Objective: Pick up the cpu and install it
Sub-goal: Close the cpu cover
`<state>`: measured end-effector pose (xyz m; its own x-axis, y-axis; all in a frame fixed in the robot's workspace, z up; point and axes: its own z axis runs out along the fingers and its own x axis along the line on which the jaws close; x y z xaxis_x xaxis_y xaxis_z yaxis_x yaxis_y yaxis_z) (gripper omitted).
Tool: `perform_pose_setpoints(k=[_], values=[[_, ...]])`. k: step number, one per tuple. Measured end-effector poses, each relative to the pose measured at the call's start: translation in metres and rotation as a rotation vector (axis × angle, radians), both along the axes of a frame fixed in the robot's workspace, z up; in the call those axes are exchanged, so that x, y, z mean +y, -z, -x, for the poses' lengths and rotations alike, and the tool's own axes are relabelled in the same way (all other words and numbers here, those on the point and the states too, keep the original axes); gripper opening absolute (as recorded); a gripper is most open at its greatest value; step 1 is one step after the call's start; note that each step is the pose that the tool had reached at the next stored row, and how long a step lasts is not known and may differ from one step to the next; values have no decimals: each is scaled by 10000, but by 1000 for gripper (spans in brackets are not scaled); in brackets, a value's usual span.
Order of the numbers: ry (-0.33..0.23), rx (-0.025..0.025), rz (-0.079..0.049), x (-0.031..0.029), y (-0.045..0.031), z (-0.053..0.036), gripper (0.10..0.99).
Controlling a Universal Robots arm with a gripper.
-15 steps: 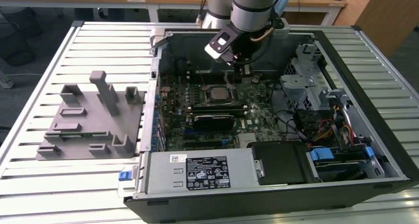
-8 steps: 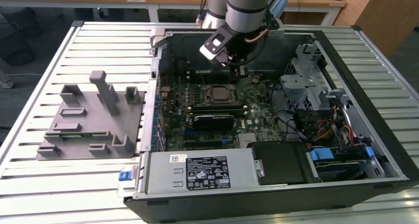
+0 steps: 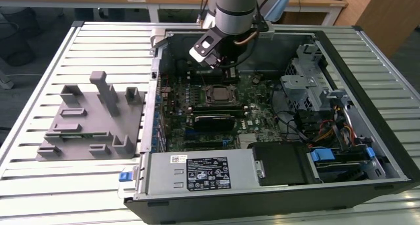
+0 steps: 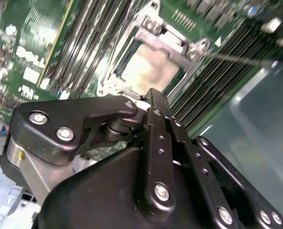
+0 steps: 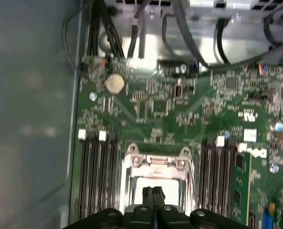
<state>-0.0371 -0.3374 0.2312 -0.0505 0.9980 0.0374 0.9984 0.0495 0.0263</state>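
Observation:
The cpu is a pale silvery square lying flat inside the motherboard's socket frame. It also shows in the first wrist view as the cpu, partly behind my fingertips. My gripper hangs just above it with both fingers pressed together and nothing between them. In the exterior view the gripper sits low inside the open computer case, over the far side of the socket. The second wrist view has the gripper tip close over the cpu's near edge. The socket's thin metal lever sticks out sideways.
A grey plastic tray with upright posts lies on the slatted table at the exterior view's left. Memory slots flank the socket. The case walls, drive cage, cables and power supply crowd around it.

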Motion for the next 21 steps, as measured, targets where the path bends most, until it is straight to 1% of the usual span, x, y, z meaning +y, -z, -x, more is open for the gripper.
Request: perform_pose_setpoints(k=[5,7,14,16,21], values=[[1,0,0,0,19,33,106],[1,0,0,0,34,60,106],[0,-1,-1,0,98,237,106],[2,0,0,0,118,273,106],[1,0,-1,0,188,300,106]])
